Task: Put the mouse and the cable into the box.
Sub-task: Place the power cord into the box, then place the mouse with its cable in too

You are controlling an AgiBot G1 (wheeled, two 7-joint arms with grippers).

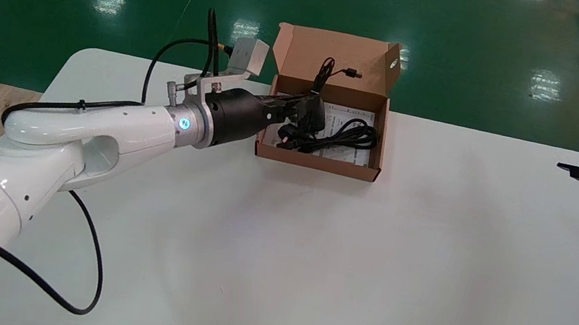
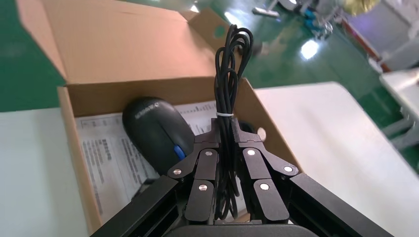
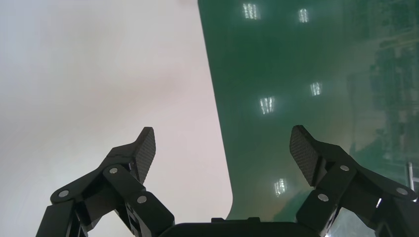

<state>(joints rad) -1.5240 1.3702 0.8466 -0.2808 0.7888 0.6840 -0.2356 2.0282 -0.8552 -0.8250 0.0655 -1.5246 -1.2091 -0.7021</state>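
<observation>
While the left gripper (image 2: pixel 226 129) clamps the cable (image 2: pixel 228 74) over the box (image 2: pixel 123 91), mouse (image 2: pixel 153 131) just beside, the right gripper (image 3: pixel 222 143) hangs wide

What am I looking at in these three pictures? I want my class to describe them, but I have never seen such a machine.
It is a two-armed robot at a white table. The wide picture comes from a camera on its head; the other two come from cameras on its wrists. On the table stands an open cardboard box, with a black mouse lying on a leaflet inside. The left gripper is over the box, shut on a tied cable. The right gripper is open and empty, near the table's right edge.
</observation>
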